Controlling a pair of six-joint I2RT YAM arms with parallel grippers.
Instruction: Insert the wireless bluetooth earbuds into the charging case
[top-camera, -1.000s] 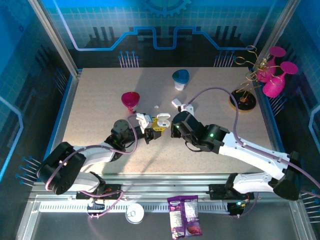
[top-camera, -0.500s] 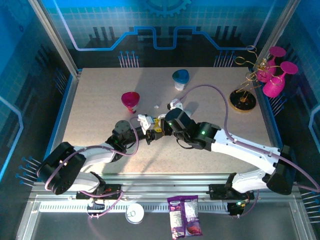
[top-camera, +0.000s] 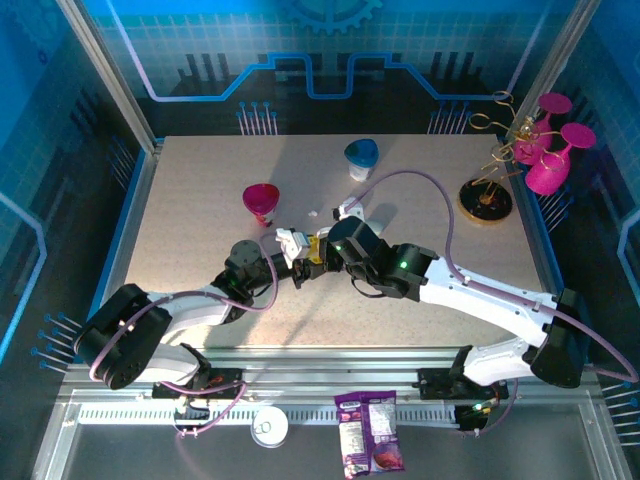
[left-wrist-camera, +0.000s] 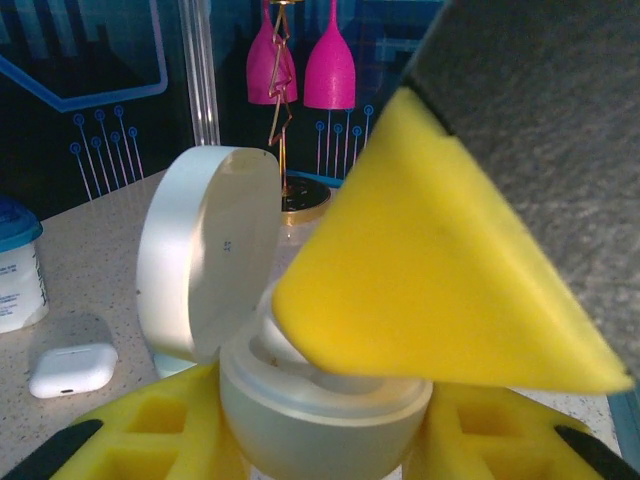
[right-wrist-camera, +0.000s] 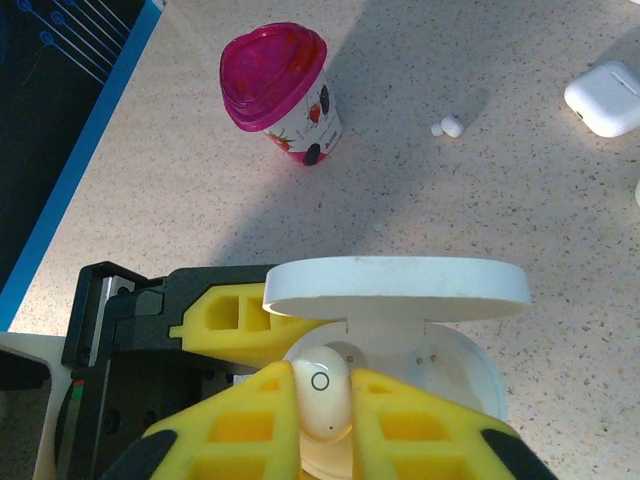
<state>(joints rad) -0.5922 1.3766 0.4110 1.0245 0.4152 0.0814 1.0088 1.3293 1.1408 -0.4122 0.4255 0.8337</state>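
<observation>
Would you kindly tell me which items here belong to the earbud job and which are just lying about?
Job: open charging case, pinched earbud, loose earbud.
Lying about: closed white case, pink-lidded yogurt cup, blue-lidded cup, pink glasses, snack bag.

White earbud (right-wrist-camera: 322, 400) with a small black ring mark, glossy white charging case (right-wrist-camera: 400, 290), yellow-padded black right gripper (right-wrist-camera: 322, 382), speckled beige table (right-wrist-camera: 480, 200), magenta-lidded cup (right-wrist-camera: 275, 75) with berry print, magenta glasses (left-wrist-camera: 330, 65)

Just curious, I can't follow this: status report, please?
Left gripper: jaws clamping open charging case. Right gripper: jaws pinching an earbud at the case mouth. Nothing blocking; second earbud loose on table.
</observation>
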